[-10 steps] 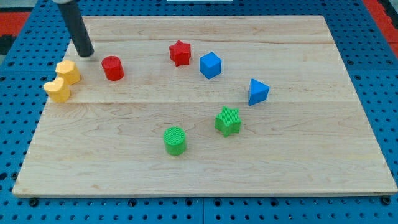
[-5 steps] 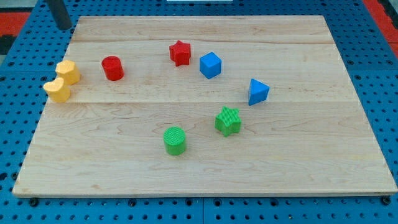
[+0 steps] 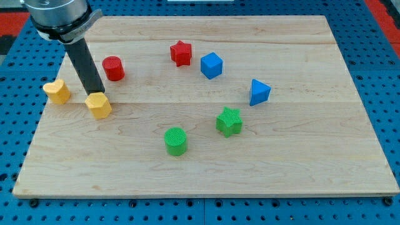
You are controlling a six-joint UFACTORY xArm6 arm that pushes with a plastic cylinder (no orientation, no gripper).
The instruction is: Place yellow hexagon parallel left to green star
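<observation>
No brand, label or writing readable anywhere.

Board point(image 3: 300, 156): pale wood, planks with visible grain, lying on a blue pegboard point(image 3: 381, 75) full of regular holes. A red patch point(image 3: 12, 19) shows at the view's top left corner.

Rod: straight, dark, matte, hanging from a grey metal collar at the view's top left. No jaws on it, so nothing opens, closes or grips. My tip point(image 3: 97, 94) sits at the top edge of the yellow hexagon point(image 3: 99, 105), touching or nearly so.

Yellow hexagon: smooth, six-sided, on the board's left part. It is well apart from the green star point(image 3: 229, 121), far to that star's left and slightly higher in the view.

Yellow heart point(image 3: 57, 91): smooth, near the board's left edge, apart from the hexagon.

Red cylinder point(image 3: 113, 68): just to the right of the rod. Red star point(image 3: 181, 53) toward the view's top, blue cube point(image 3: 211, 65) just beside it on the right. Blue block point(image 3: 259, 92), pointed, wedge-like, further right.

Green star and green cylinder point(image 3: 176, 140): both with ribbed, striped tops.
</observation>
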